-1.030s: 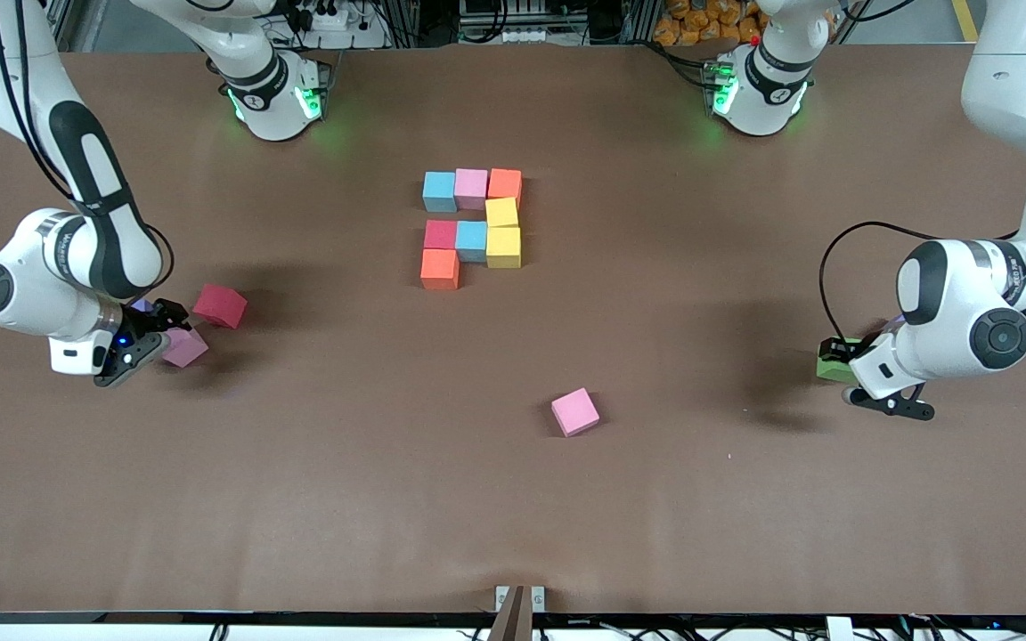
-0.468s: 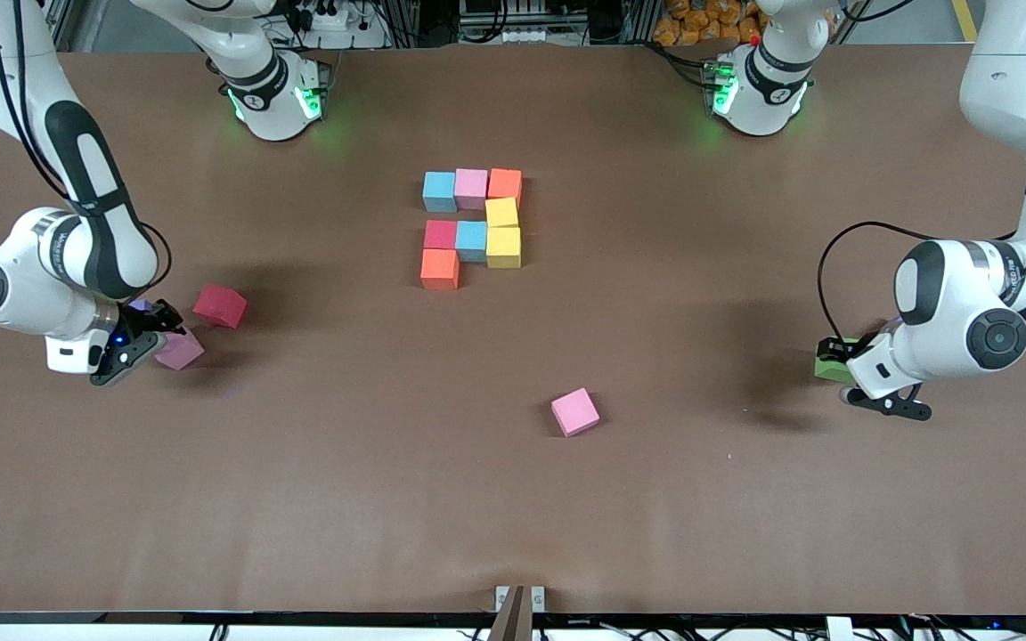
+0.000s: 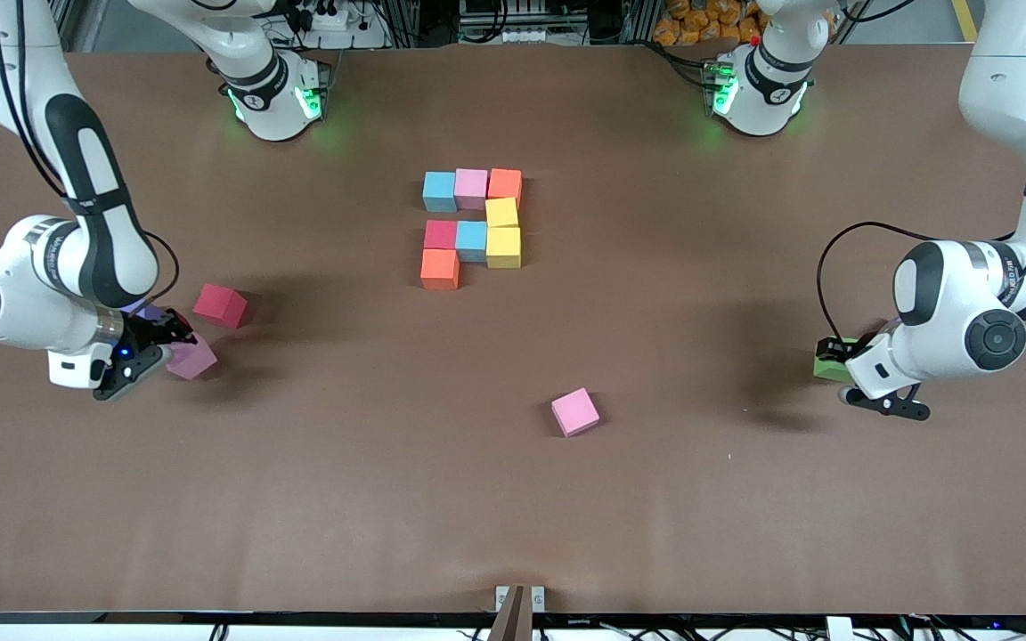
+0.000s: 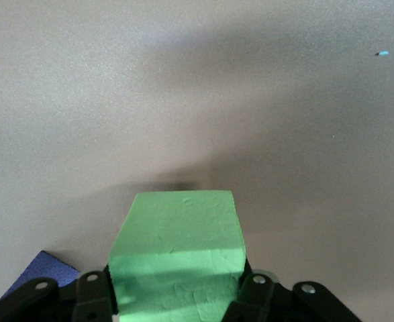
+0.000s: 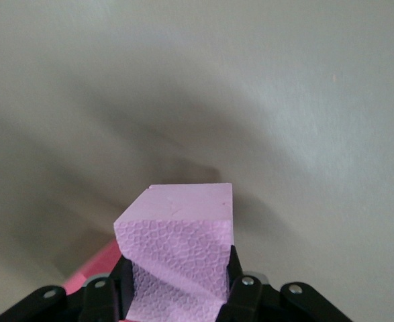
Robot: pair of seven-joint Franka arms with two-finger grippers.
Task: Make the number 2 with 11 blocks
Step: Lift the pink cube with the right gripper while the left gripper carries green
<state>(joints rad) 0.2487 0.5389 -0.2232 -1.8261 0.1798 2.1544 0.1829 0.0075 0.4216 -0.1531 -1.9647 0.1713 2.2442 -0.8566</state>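
Eight blocks form part of the number 2 at mid-table: blue, pink, orange, two yellow, blue, red, orange. A loose pink block lies nearer the camera. My left gripper is shut on the green block at the left arm's end. My right gripper is shut on a pale purple cube, beside a loose red block.
Another purple cube peeks out by the right arm's wrist. A purple corner shows beside the green block in the left wrist view. Bare brown table spreads between the digit and the front edge.
The right gripper's fingers closed on the pale purple cube, and cube and hand shifted slightly. The left arm barely moved and kept hold of the green block.
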